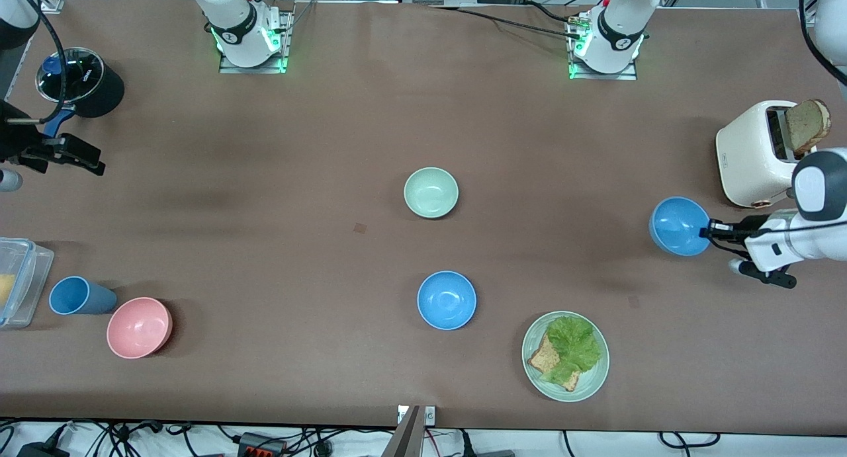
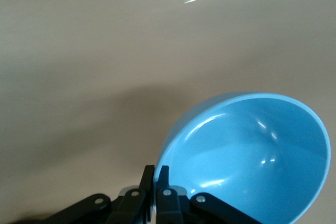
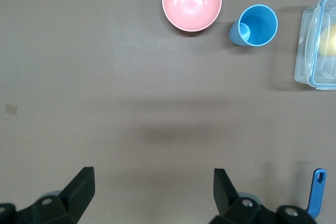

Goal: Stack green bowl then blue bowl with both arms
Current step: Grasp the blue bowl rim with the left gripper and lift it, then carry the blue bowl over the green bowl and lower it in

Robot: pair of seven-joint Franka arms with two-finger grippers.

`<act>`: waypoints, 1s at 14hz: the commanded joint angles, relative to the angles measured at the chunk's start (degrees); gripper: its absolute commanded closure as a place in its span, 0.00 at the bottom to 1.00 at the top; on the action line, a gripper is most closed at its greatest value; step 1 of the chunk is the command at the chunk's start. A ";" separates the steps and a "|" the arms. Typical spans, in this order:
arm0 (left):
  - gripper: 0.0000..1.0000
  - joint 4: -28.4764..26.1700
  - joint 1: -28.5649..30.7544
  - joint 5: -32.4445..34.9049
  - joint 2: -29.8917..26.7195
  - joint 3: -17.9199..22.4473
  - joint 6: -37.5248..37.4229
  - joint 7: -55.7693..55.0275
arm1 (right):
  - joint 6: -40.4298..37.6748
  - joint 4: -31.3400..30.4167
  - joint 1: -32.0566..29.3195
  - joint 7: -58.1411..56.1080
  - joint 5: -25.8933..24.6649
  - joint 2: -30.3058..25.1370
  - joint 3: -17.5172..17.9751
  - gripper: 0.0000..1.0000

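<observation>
Now we see the left gripper (image 1: pixel 709 232) up over the left arm's end of the bench (image 1: pixel 265 179), its jaws pinched tight on the rim of a blue bowl (image 1: pixel 679 225). In the left wrist view that held bowl (image 2: pixel 252 156) hangs tilted, its hollow turned sideways, with the rim caught between the two black fingers (image 2: pixel 149 182) and the bench surface well below it. The white toaster (image 1: pixel 754 153) with a slice of bread (image 1: pixel 807 123) standing in its slot sits just beside the lifted bowl.

We find the green bowl (image 1: pixel 431 192) upright near the middle of the bench, untouched. A second blue bowl (image 1: pixel 446 300), the twin of the held one, stands upright nearer the front camera than the green bowl, apart from it. A green plate (image 1: pixel 592 384) with lettuce and bread lies close by, toward the left arm's end and nearer the camera again.

We see the right gripper (image 1: pixel 73 159) waiting over the right arm's end of the bench, near a black pot (image 1: pixel 99 86) with a glass lid. Its jaws stand wide apart and hold nothing; the right wrist view shows both fingertips (image 3: pixel 79 184) spread over bare bench. Also at that end stand a pink bowl (image 1: pixel 139 327), a blue cup (image 1: pixel 79 295) beside it, and a clear plastic box (image 1: pixel 20 282).
</observation>
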 commanded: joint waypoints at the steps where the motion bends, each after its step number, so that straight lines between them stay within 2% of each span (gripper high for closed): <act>1: 1.00 -0.89 0.56 -1.40 -2.45 -7.35 -3.03 -8.40 | -0.57 -1.69 0.56 -1.00 0.65 -1.61 -0.52 0.00; 6: 1.00 -0.45 -1.71 -3.86 -1.58 -21.77 -2.43 -30.90 | -1.54 -1.69 0.83 -0.04 1.09 -1.87 -0.43 0.00; 9: 1.00 -0.36 -9.69 -3.86 -0.17 -22.24 2.13 -39.61 | -1.37 -1.69 1.00 -0.04 0.82 -2.05 -0.43 0.00; 11: 1.00 -0.44 -16.19 -3.07 2.72 -22.06 7.92 -43.31 | -1.02 -1.87 0.92 -0.04 0.82 -2.05 -0.43 0.00; 14: 1.00 -0.80 -24.73 -2.20 5.45 -19.26 13.29 -45.87 | -0.84 -1.96 0.92 -0.04 0.82 -2.05 -0.43 0.00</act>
